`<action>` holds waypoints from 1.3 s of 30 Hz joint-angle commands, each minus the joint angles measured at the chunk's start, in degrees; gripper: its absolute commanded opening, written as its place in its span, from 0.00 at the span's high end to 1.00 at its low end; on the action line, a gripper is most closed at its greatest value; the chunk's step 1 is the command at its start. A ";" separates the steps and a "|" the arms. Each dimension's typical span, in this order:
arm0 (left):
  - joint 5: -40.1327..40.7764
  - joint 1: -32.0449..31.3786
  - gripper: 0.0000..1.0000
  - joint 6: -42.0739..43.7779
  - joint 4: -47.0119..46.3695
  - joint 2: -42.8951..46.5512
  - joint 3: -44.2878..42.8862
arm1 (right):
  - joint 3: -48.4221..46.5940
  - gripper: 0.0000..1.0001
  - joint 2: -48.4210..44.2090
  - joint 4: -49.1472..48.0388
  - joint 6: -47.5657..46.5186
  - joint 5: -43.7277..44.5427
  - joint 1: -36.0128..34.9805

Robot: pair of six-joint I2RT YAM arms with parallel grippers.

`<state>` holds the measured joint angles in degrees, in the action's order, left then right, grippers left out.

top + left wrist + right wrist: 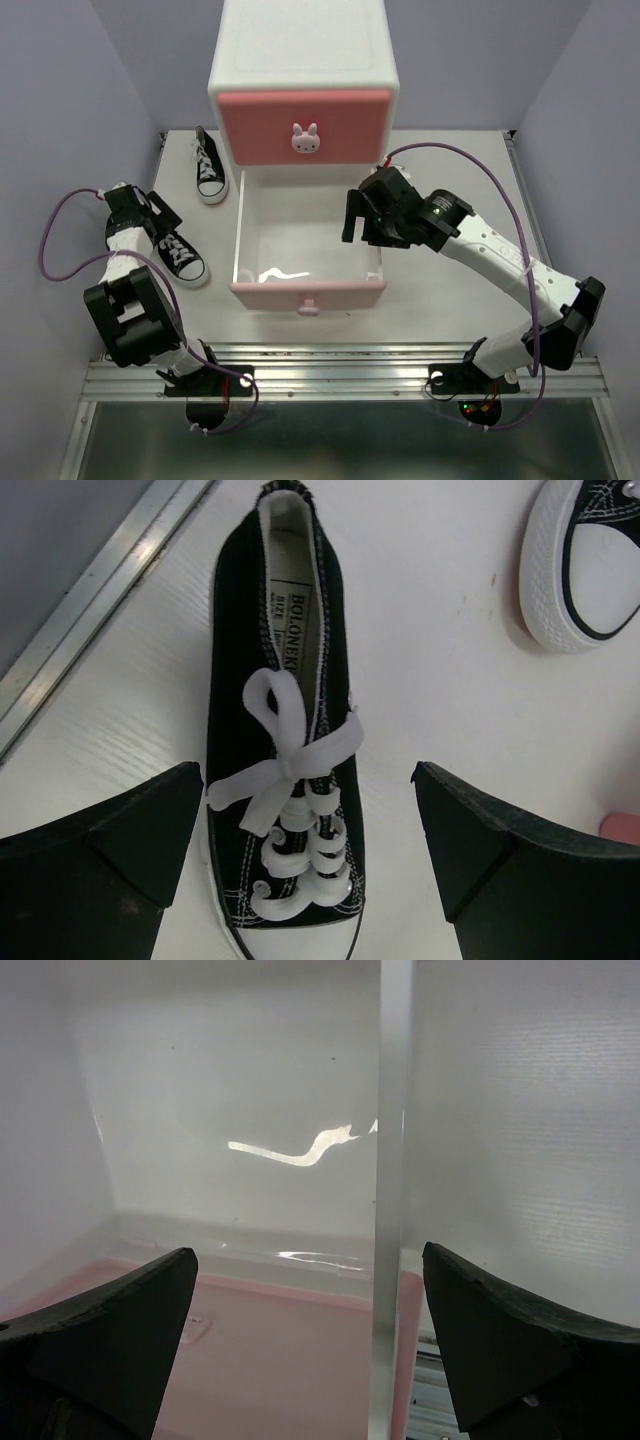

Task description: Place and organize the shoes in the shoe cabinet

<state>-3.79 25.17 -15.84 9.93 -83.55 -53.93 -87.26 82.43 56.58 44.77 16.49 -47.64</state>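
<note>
Lying under the left hand (307,780), black sneaker (285,670), toe cropped.

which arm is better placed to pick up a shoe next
Left. The left claw, open, hangs directly over the nearer black shoe, straddling it. The right claw, also open, is over the open drawer's right wall, away from either shoe.

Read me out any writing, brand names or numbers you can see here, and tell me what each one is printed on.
"BOLONEK": on the insole label inside the near black sneaker; the rest of the word is hidden under the shoe's edge.
"SIZE": second line of that label; what follows it is too blurred to read.
No text can be read on the other black sneaker or the shoe cabinet.
</note>
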 commanded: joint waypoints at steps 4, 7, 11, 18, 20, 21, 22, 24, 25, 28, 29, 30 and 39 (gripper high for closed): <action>-2.01 -2.67 0.01 -0.42 -4.48 -2.31 0.84 | -3.79 0.00 1.24 0.11 -0.92 -1.11 0.26; -0.69 -2.58 0.03 -1.12 -5.36 -3.46 2.16 | -4.32 0.00 1.50 0.11 -1.27 -1.02 0.26; 2.65 -2.58 0.04 -1.92 -6.15 -4.34 2.96 | -4.41 0.00 1.33 0.46 -1.27 -1.02 0.26; 3.18 -2.58 0.36 -2.80 -6.51 -6.28 1.99 | -4.14 0.00 1.24 1.17 -1.00 -1.02 0.26; 3.18 -2.58 0.58 -2.89 -6.42 -5.93 1.73 | -3.88 0.00 1.33 1.17 -1.09 -1.20 0.26; 3.18 -2.58 0.67 -2.97 -6.42 -5.75 1.55 | -3.79 0.00 1.33 1.08 -1.01 -1.37 0.26; 3.18 -2.58 0.77 -2.89 -5.90 -5.40 1.11 | -3.79 0.00 1.33 1.08 -0.92 -1.55 0.26; 3.09 -2.58 1.00 -2.62 -5.02 -4.87 0.50 | -3.53 0.00 1.41 1.08 -1.00 -1.55 0.26; 2.31 -2.58 1.00 -2.45 -4.66 -4.52 0.32 | -3.35 0.00 1.41 1.08 -1.00 -1.46 0.26; 1.86 -2.58 1.00 -2.18 -3.00 -2.33 -0.73 | -3.18 0.00 0.80 1.08 -0.65 -0.76 0.26; 1.51 -2.58 1.00 -2.01 -2.56 -1.36 -1.08 | -2.91 0.00 0.62 1.08 -0.48 -0.50 0.26; 1.33 -2.67 1.00 -2.01 -1.42 0.91 -2.04 | -2.74 0.00 0.10 0.99 -0.13 -0.23 0.26; -5.34 -2.67 1.00 -10.08 4.91 14.72 -11.26 | -1.68 0.00 -3.94 1.25 2.42 3.28 0.26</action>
<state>-4.97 22.50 -20.27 14.94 -76.03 -57.06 -89.08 81.82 57.67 45.98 17.12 -47.64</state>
